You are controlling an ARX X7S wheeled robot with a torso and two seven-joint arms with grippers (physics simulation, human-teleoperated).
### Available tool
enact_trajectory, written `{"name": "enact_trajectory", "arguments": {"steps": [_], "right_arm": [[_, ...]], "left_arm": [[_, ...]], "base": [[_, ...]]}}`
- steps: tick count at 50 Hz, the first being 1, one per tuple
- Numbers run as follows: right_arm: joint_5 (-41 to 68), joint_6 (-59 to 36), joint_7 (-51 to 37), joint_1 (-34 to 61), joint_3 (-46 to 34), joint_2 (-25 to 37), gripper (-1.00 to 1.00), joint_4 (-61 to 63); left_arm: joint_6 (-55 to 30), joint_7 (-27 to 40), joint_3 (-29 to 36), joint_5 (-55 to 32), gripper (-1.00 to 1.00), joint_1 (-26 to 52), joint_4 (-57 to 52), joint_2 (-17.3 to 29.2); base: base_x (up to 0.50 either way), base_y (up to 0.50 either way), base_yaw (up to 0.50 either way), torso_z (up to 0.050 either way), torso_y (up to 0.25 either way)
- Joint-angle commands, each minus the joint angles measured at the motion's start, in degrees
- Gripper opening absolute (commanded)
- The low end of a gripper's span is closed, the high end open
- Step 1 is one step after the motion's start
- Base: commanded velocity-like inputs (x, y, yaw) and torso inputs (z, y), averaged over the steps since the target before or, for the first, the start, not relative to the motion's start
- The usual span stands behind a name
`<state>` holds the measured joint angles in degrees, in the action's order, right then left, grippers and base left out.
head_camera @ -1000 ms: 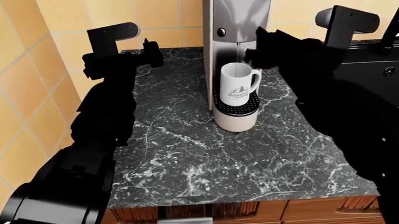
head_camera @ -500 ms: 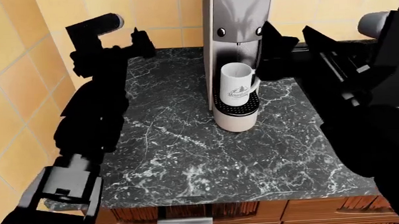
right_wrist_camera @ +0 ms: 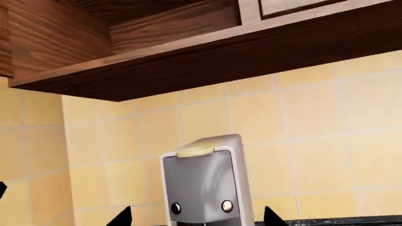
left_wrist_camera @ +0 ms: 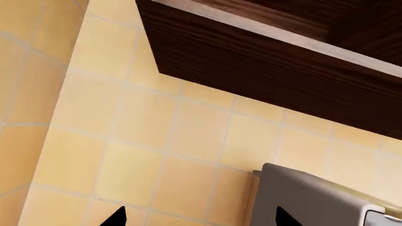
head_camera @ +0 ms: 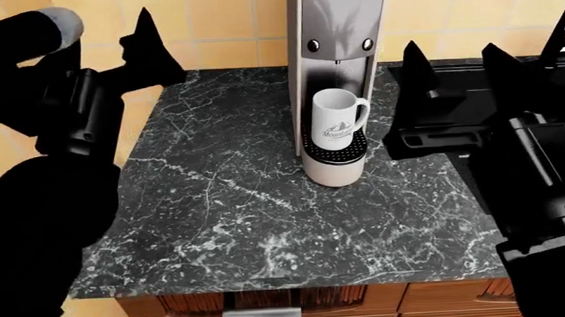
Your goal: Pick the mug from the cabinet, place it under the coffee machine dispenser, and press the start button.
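- Marble-patterned black countertop (head_camera: pixel 265 215) is spreading under everything we are seeing from the head, with yellow wall tiles (left_wrist_camera: pixel 125 141) behind it and a dark wooden cabinet (right_wrist_camera: pixel 157 56) hanging above.
- We are seeing the coffee machine dispenser (head_camera: pixel 336 30) standing at the back of the counter, two round buttons on its head.
- We are holding both arms raised: the left gripper (head_camera: pixel 147 47) beside the machine, the right gripper (head_camera: pixel 458 64) on its other side, fingers apart, both empty.
- We are finding the mug (head_camera: pixel 336 118) sitting on the drip tray (head_camera: pixel 337 151) under the head, handle pointing right.
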<state>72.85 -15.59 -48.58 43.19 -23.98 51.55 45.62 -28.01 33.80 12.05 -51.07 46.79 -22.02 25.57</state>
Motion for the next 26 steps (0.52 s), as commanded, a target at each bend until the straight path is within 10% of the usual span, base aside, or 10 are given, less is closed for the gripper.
{"name": "enact_trajectory", "arguments": {"steps": [1,16,26], "right_arm": [[-4.16,0.54,-5.98,-4.21,0.93,2.33,1.0,8.54],[-11.69,4.0,-9.03,-9.47,-2.14,4.67,1.0,14.31],[-19.52,24.28,-18.44,10.42,-36.05,17.72,1.0,14.37]], "left_arm": [[-2.58,5.77,-3.9,-4.79,1.0,-8.2,-17.9,5.9],[5.52,5.27,-11.33,-4.35,1.0,-21.49,-29.21,8.59],[9.09,6.93,-16.02,-7.63,1.0,-24.39,-34.37,9.95]], "base": [[0.0,0.0,0.0,0.0,0.0],[0.0,0.0,0.0,0.0,0.0],[0.0,0.0,0.0,0.0,0.0]]}}
